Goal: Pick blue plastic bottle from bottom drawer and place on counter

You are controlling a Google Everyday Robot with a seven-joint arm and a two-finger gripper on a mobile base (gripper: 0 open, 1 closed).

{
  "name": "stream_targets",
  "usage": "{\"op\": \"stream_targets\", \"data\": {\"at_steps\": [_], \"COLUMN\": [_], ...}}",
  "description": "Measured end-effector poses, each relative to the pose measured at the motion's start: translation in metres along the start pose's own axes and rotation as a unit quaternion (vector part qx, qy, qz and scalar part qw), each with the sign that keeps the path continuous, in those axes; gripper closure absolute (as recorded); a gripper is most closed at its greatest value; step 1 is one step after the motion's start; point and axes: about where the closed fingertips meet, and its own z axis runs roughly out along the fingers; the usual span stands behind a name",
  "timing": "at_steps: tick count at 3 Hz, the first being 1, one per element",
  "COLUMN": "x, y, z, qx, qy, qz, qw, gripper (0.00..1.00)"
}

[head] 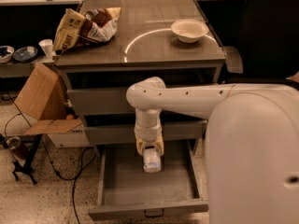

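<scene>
The bottom drawer (117,181) of the grey cabinet is pulled open, and its flat floor shows. My gripper (151,158) points down over the drawer's rear middle. It is shut on the blue plastic bottle (152,162), a small whitish bottle held between the fingers just above the drawer floor. The counter (145,45) is the grey-brown cabinet top with a pale curved arc mark. My white arm reaches in from the right, across the front of the two upper drawers.
A white bowl (189,30) sits on the counter's right side and a crumpled snack bag (86,26) on its left side. A cardboard box (44,101) and cables lie on the floor to the left. A black chair (266,36) stands to the right.
</scene>
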Motion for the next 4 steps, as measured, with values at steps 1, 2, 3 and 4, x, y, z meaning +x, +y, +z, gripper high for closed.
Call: {"op": "stream_targets", "data": {"at_steps": [1,2,3,4], "x": [-0.015,-0.023,-0.008,-0.004], "y": [0.031,0.05,0.059,0.058], "z": [-0.08,-0.165,-0.232,-0.242], "qx": [-0.028,-0.044,-0.036,-0.024], "qy": [0.061,0.123,0.17,0.178], "qz": [0.029,0.051,0.069,0.074], "qw": [0.9973,0.9901,0.9823,0.981], "gripper": [1.0,1.0,1.0,1.0]}}
